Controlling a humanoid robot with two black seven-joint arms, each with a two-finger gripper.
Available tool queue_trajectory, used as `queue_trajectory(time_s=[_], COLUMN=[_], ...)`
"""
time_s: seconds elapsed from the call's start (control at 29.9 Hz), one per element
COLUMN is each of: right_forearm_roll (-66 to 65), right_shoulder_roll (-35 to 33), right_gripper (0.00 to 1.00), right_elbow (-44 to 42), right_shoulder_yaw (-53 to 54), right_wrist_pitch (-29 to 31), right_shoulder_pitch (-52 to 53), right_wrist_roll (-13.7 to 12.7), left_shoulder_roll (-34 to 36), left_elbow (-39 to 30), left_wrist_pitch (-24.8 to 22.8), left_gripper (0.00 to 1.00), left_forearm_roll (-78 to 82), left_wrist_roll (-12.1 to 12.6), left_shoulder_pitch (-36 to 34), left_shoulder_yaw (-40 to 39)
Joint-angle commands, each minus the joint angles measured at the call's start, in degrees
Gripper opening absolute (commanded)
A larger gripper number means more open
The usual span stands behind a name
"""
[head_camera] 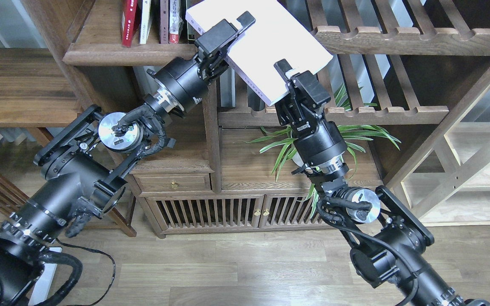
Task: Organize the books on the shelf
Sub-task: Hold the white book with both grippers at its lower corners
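Both pincers, left [233, 26] and right [285, 71], are pinching the white book [266, 42] near the frame's top, not yet standing among the shelf's [113, 53] books [151, 19].

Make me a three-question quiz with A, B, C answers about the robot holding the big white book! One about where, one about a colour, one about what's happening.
1. Where are the standing books?
A. on the shelf, upper left
B. on the floor
C. inside the low cabinet

2. What colour is the leftmost standing book?
A. blue
B. red
C. green

3. How is the white book held?
A. lying on the floor
B. by one gripper only
C. by both grippers, tilted in the air

Answers:
1 A, they stand upright on the dark board.
2 B, its spine is red.
3 C, the left gripper and right gripper each have fingers on an edge.
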Motion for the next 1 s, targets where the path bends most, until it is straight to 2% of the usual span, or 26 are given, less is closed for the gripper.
queue_trajectory(time_s=[0.0, 0.23, 0.4, 0.67, 0.97], right_forearm_roll=[0.07, -0.02, -0.02, -0.02, -0.02], right_shoulder_roll=[-0.09, -0.09, -0.09, -0.09, -0.09], right_gripper=[0.04, 0.04, 0.04, 0.04, 0.04], right_elbow=[0.0, 0.0, 0.0, 0.0, 0.0], right_shoulder_yaw=[0.0, 0.0, 0.0, 0.0, 0.0], right_wrist_pitch=[0.0, 0.0, 0.0, 0.0, 0.0], right_shoulder_pitch=[0.0, 0.0, 0.0, 0.0, 0.0], right_wrist_roll=[0.0, 0.0, 0.0, 0.0, 0.0], left_shoulder_roll=[0.0, 0.0, 0.0, 0.0, 0.0], left_elbow=[0.01, -0.07, -0.07, -0.34, -0.6], left_wrist_pitch=[-0.03, -0.29, -0.29, -0.9, -1.08], left_gripper=[0.63, 0.52, 0.51, 0.4, 0.32], left_forearm_roll=[-0.05, 0.04, 0.04, -0.05, 0.04], left_wrist_roll=[-0.06, -0.14, -0.14, -0.23, -0.67], left_shoulder_pitch=[0.06, 0.15, 0.06, 0.32, 0.5], left_shoulder_yaw=[0.11, 0.11, 0.19, 0.11, 0.11])
